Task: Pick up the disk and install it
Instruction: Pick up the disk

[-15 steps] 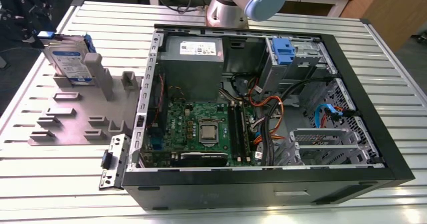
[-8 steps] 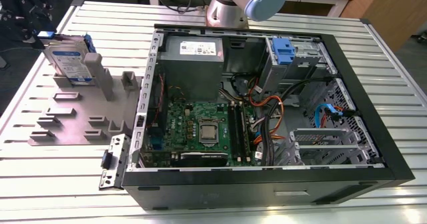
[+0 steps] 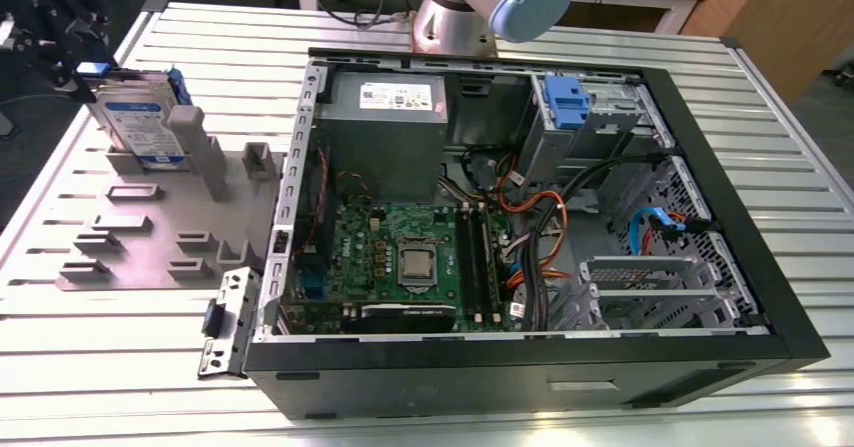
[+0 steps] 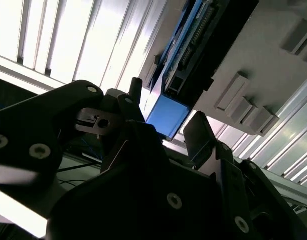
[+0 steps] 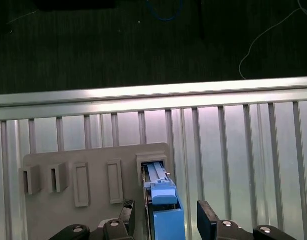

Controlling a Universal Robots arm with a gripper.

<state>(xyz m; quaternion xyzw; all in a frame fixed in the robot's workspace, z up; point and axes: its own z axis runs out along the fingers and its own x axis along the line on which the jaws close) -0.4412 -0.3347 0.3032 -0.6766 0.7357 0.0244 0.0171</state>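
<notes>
Disk [image 3: 139, 117] stands on edge in a slot of the grey holder [image 3: 147, 229]. The holder lies flat toward the tabletop's corner at the exterior view's far left. Label side faces the exterior camera, and blue rails run along the disk's edges.

Pincer [image 5: 166, 219] sits at the disk's upper end with its fingers [image 5: 208, 220] apart, one on each side. A gap shows on both sides in the first wrist view, so no contact. In the second wrist view the disk's blue end sits between the two dark fingertips in the same way.

Case lies on its side across the middle of the slatted metal table [image 3: 134, 387] with its board and cables exposed. The holder is just beside its wall. A drive cage with a blue latch [image 3: 566, 102] sits at the case's far end, well apart from the disk.

Disk not lifted — seated in its slot.
</notes>
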